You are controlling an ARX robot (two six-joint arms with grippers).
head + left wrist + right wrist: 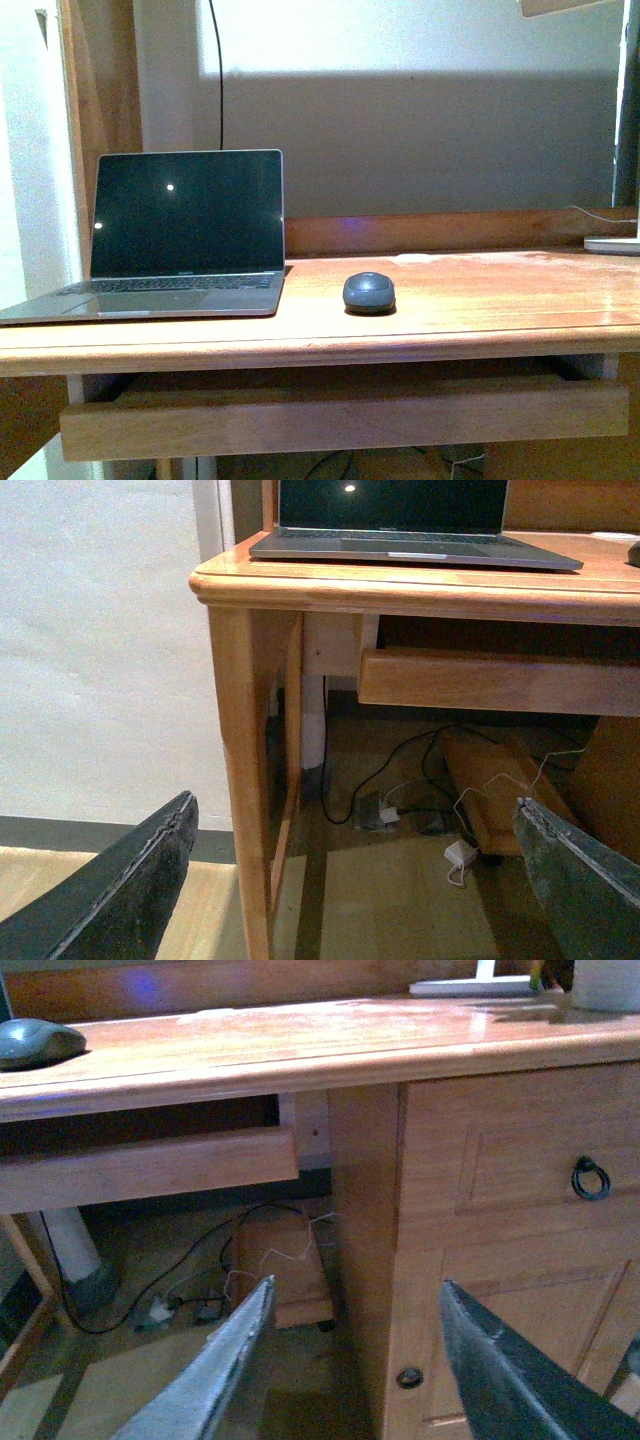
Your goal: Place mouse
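Pretty dim and grainy overall, we get a bluish cast. A broad shadow crosses the wall (420, 140), pale glare sits on the desk top (520, 275), and two light specks reflect in the laptop screen (185, 210). Close-up fingers (215, 1370) are soft.

Home office or study: wooden desk (470, 300) with drawers (520, 1150) against a plain wall, open laptop (180, 235), mouse (369, 292), cables (400, 790) on the floor beneath.
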